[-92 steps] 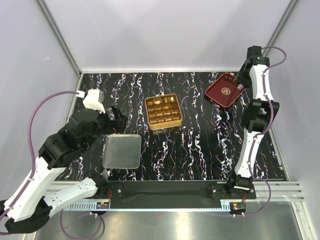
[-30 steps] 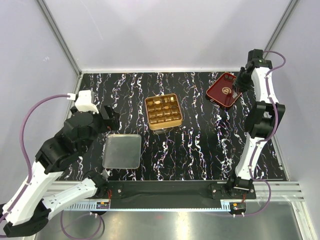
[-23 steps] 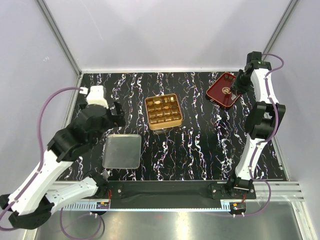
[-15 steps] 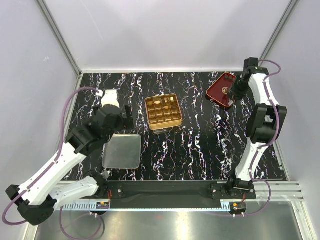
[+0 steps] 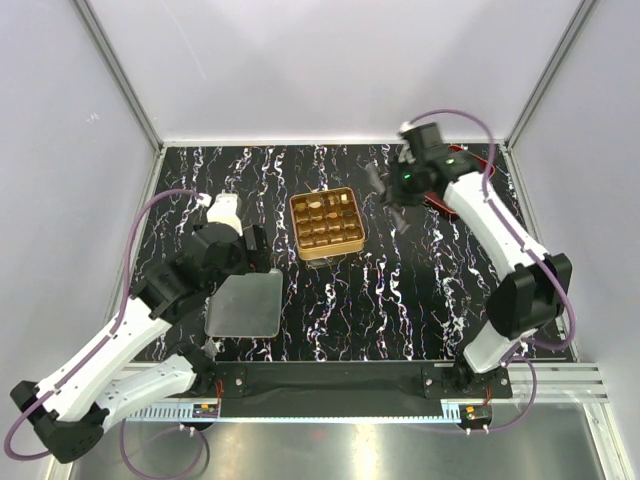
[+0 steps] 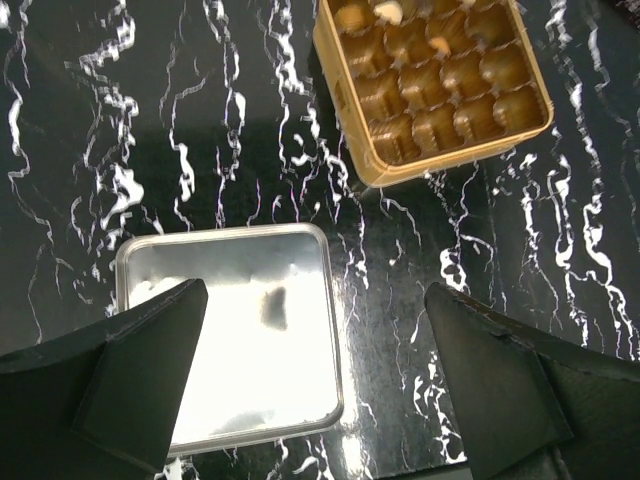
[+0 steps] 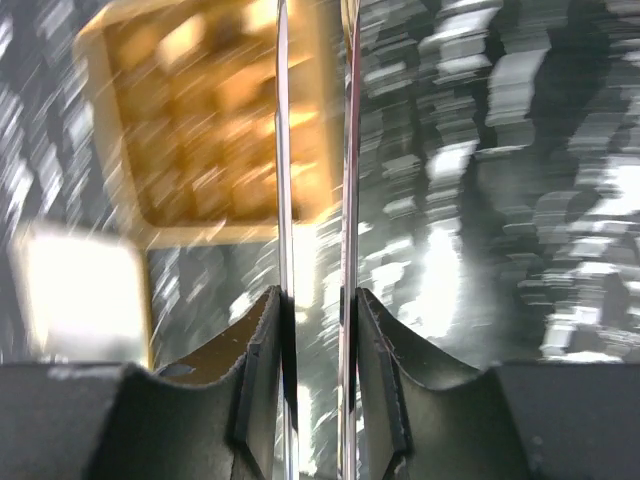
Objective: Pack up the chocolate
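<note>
Over the table's far middle, the right gripper (image 7: pixel 313 40) has swung in from the far right corner toward the gold tin (image 6: pixel 450 155), likely a delivery. Its jaws stand narrowly apart, and they pinch a thin metal tool. Some chocolate (image 6: pixel 388 12) lies in the tin's far rows. The left gripper (image 6: pixel 315 290) is spread wide.

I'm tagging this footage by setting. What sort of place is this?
Most likely a robotics lab test cell: a left arm and right arm bolted at the near edge of the table, with plain white walls in a metal frame enclosing it.
</note>
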